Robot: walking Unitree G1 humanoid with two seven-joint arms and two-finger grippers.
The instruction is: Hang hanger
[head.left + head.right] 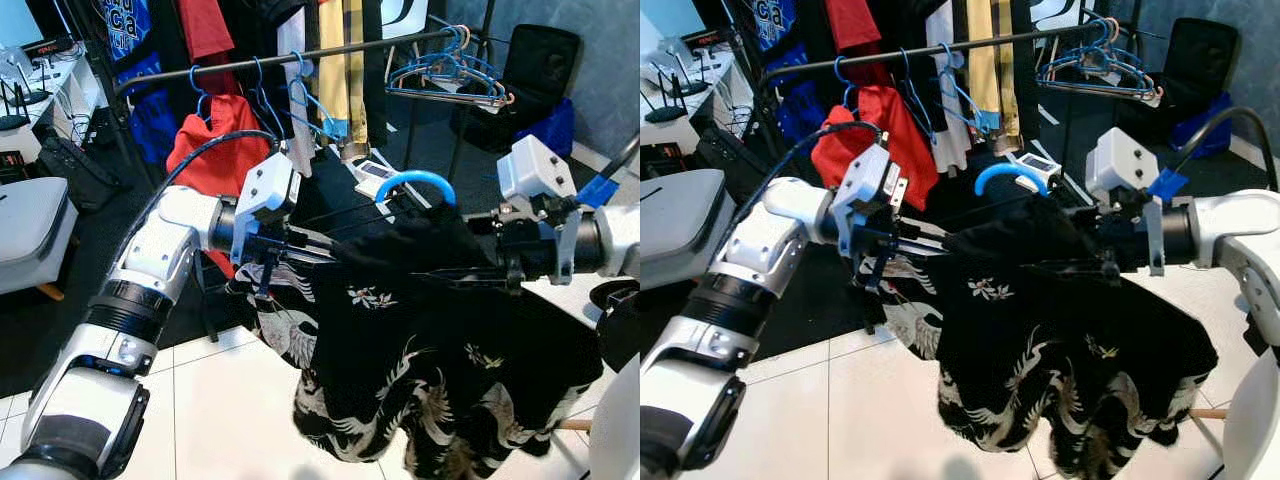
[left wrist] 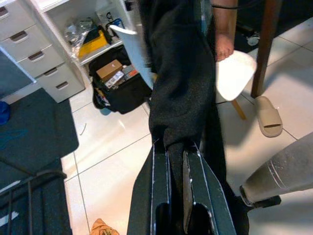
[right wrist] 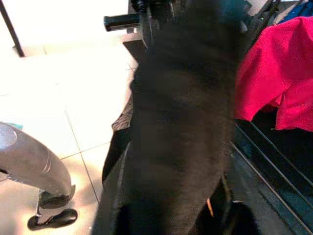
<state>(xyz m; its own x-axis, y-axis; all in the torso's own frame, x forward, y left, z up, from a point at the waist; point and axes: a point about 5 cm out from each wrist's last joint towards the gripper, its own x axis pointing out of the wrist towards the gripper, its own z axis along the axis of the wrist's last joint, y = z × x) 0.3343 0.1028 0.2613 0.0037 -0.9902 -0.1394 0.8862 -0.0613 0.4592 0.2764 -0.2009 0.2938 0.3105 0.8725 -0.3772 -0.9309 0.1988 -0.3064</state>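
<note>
A black shirt with white crane print hangs on a hanger whose blue hook sticks up above the collar. I hold it in front of me between both arms, below and in front of the black clothes rail. My left gripper is shut on the shirt's left shoulder; in the left wrist view the black cloth is pinched between the fingers. My right gripper reaches into the shirt's right shoulder, and dark cloth drapes over it in the right wrist view.
The rail carries a red garment, other clothes and several empty blue hangers. A black chair stands behind on the right, a grey seat on the left. A person's bare foot, a white stool and a sandal are nearby.
</note>
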